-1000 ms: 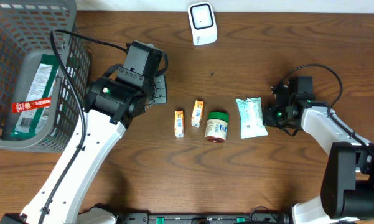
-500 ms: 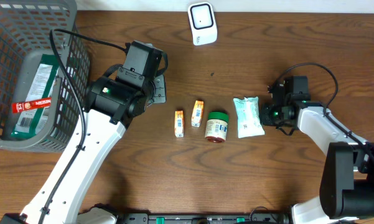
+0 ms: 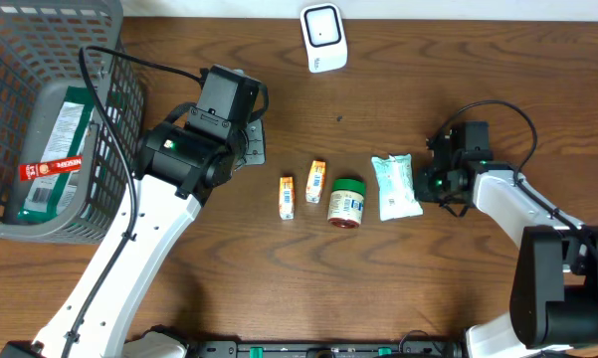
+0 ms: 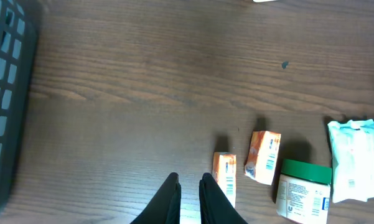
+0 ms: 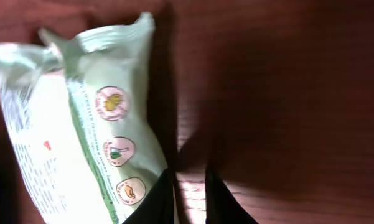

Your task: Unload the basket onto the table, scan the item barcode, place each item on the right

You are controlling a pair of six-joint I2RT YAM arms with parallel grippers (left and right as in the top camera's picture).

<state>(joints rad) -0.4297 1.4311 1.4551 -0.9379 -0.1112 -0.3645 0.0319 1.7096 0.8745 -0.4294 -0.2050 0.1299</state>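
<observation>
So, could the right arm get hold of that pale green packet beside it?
Probably, yes. Its fingers sit right at the edge of the packet, with nothing between them and it. They look almost closed beside it, not around it, so they would likely have to open first.

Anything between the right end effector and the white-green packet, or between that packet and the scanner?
Nothing visible. The right end effector sits at the edge of the packet, and only open table lies between the packet and the scanner.
</observation>
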